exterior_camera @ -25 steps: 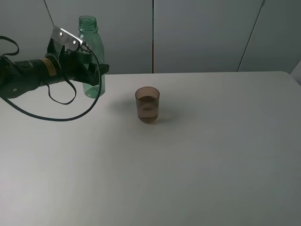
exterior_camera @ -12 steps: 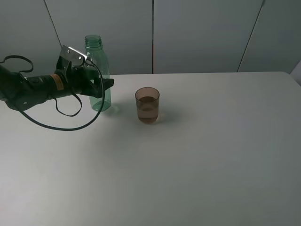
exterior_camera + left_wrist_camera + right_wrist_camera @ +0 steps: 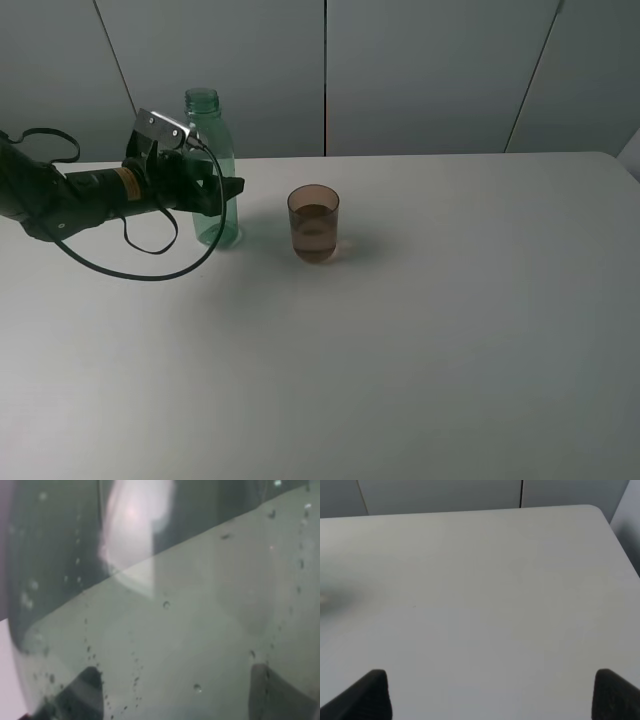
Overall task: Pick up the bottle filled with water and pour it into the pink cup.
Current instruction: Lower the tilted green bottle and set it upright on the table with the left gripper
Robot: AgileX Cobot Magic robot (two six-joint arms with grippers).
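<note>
The green-tinted bottle [image 3: 207, 140] stands upright with no cap, its base at or just above the table, left of the pink cup [image 3: 314, 223]. My left gripper [image 3: 218, 190] is shut on the bottle's middle from the left. In the left wrist view the bottle's wet wall [image 3: 165, 630] fills the picture, with dark fingertips [image 3: 82, 692] on either side of it. The cup stands upright and holds some liquid. My right gripper [image 3: 492, 700] is open and empty over bare table; it does not show in the exterior view.
The white table [image 3: 420, 330] stretches to the right and front of the cup. A grey panelled wall [image 3: 430, 70] runs behind the table's far edge. A black cable [image 3: 140, 265] loops down from the left arm.
My left gripper has lowered the bottle beside the cup. The cup has not moved.
</note>
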